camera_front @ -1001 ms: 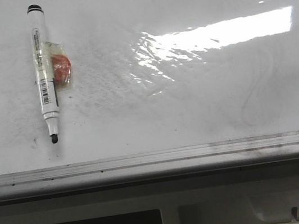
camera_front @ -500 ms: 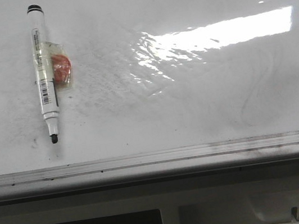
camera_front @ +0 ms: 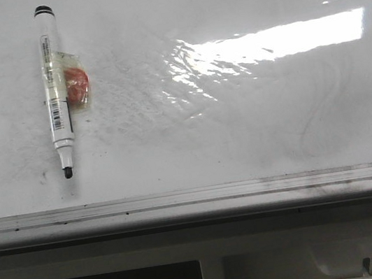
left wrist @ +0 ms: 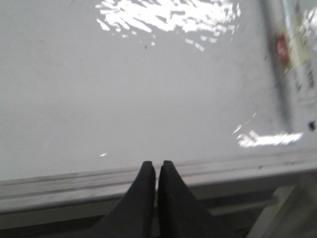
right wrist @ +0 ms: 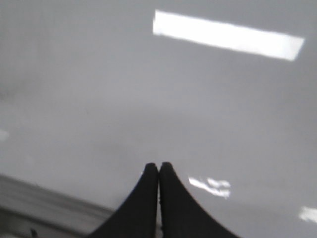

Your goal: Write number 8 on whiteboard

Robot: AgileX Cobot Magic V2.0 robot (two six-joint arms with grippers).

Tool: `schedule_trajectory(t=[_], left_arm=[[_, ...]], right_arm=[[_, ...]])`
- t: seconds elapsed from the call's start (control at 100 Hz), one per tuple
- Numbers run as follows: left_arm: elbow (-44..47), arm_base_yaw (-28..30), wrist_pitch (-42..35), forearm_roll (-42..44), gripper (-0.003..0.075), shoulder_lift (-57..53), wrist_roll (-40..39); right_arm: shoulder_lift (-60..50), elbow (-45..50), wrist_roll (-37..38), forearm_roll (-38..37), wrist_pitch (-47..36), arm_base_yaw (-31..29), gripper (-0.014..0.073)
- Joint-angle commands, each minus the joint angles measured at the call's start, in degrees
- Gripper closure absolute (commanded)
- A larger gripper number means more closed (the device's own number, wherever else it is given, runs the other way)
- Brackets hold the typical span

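Whiteboard (camera_front: 257,142) smudged grey, glare at 2 o'clock. Marker (camera_front: 56,96) uncapped at 10 o'clock, tip toward rail (camera_front: 195,196). L gripper (left wrist: 154,164) closed, empty. R gripper (right wrist: 158,166) closed, empty.

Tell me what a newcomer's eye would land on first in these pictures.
First, the white barrel marker with a black uncapped tip, lying on the left part of the glossy white whiteboard, tip toward the pale metallic rail, with a small orange-red piece in clear wrap touching its right side. Next, the bright rectangular light reflection at upper right. No 8 is drawn; only grey smudges show.
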Motion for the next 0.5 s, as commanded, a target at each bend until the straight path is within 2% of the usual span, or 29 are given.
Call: schedule_trajectory(t=[0.0,0.08,0.26,0.4,0.49], left_arm=[[2.3,-0.5,-9.6,-12.5,0.0741,-1.6,-0.5],[2.3,-0.5,-12.7,-18.5,0.0741,-1.6,-0.5],[2.1,-0.5,-15.0,-28.8,0.0741,-1.6,-0.5],[-1.4,-0.7,-14.2,-26.3,0.0741,0.0,-0.3],[-6.6,-0.7,-9.7,-19.2,0.0741,4.6,0.6]], right_arm=[[-1.2,0.6,0.6,8.4,-13.5,-0.3,0.0637],[-1.2,0.6,0.6,15.2,-18.2,-0.3,0.0637],[-1.2,-0.9,0.9,29.3,-20.0,-0.3,0.0637],[-0.9,-7.3,0.6,29.1,-15.5,-0.3,0.0637],[1.0,-13.6,0.5,24.4,-5.4,-0.3,0.0637]])
